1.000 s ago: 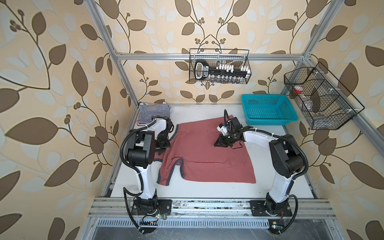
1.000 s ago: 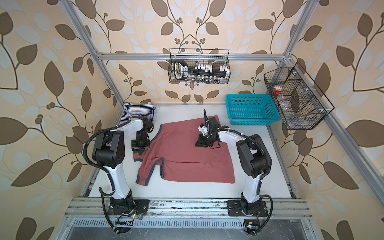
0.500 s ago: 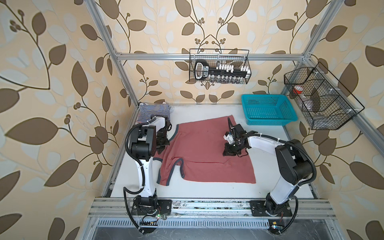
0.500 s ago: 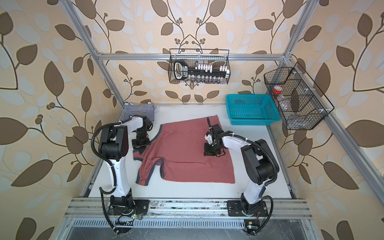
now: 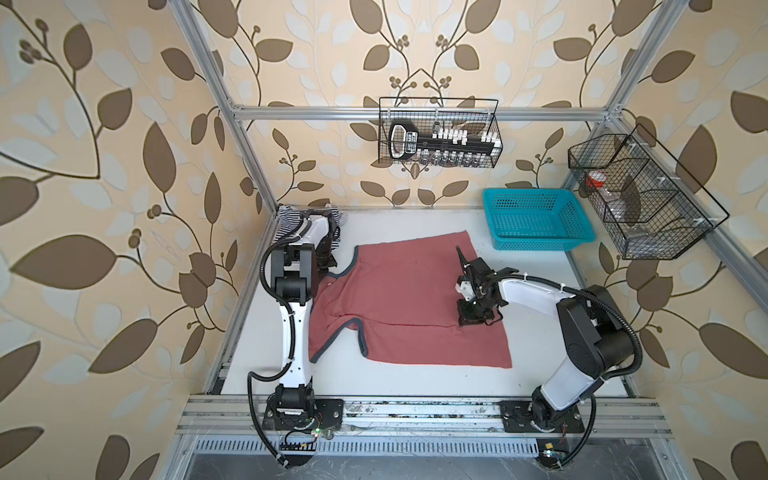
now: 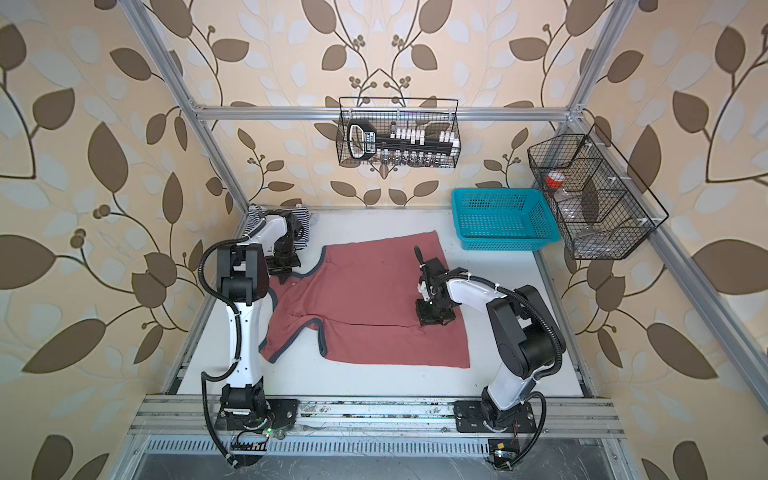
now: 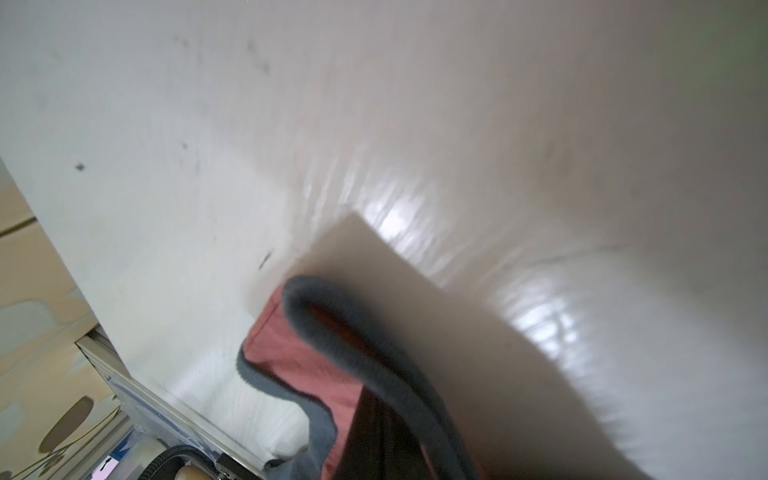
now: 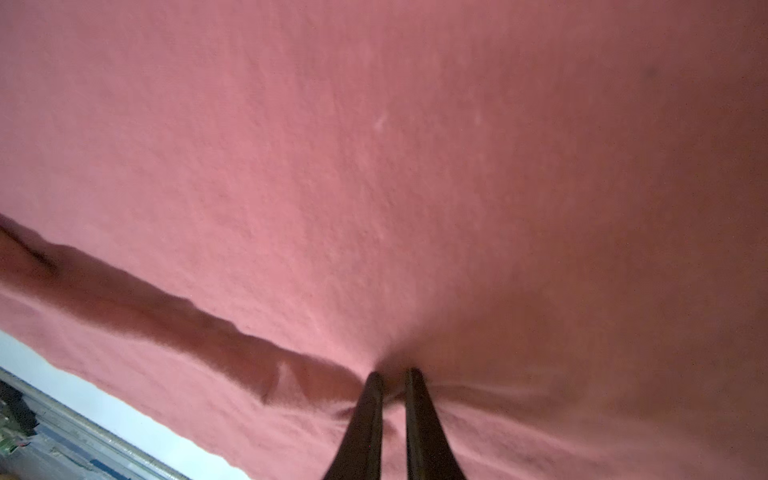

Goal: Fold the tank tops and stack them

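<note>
Both top views: dusty red jersey tank top with grey trim (image 5: 407, 299) spread on white table (image 5: 415, 380); left gripper (image 5: 328, 272) at strap, right gripper (image 5: 471, 322) near hem.
Left wrist: clamped on trim.
Right wrist: nearly closed, resting on cloth.
Limp, light; I'd hold edges.

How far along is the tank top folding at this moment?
Looks done: a striped bundle sits in the far-left corner. In hand: the dusty red tank top lies spread with one crease; the left fingers grip its trimmed strap and the right fingers rest on its body. Left: finish folding it and stack it on that bundle.
</note>
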Controlling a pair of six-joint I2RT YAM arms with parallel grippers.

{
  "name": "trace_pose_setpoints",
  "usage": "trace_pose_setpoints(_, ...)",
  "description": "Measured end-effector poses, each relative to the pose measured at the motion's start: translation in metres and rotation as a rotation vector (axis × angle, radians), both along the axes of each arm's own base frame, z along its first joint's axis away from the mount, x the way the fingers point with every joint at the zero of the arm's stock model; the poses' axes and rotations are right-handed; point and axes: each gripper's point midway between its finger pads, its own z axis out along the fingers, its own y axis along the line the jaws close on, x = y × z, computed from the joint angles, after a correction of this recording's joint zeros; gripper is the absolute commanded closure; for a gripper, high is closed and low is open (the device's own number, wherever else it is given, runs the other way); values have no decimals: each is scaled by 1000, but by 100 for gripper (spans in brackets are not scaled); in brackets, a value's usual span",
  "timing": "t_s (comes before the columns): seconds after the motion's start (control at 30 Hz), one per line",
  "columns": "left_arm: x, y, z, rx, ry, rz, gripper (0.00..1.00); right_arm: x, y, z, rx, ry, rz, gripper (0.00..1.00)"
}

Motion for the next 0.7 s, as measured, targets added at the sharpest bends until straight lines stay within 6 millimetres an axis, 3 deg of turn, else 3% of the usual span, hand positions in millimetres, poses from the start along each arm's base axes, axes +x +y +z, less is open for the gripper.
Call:
trace_pose_setpoints(0.27,50,13,5,43,-95,-122,85,0,-1,0,-28,-10,7,82)
trace_pose_setpoints(0.53,60,27,10,80,-102,-172,73,-1,3,1,-28,-14,8,78)
trace_pose_setpoints(0.63,64,26,26,80,-147,-163,62,-1,4,3,-20,-18,8,76)
trace_pose_setpoints(0.7,69,25,53,82,-220,-147,57,-3,4,5,-14,-19,5,75)
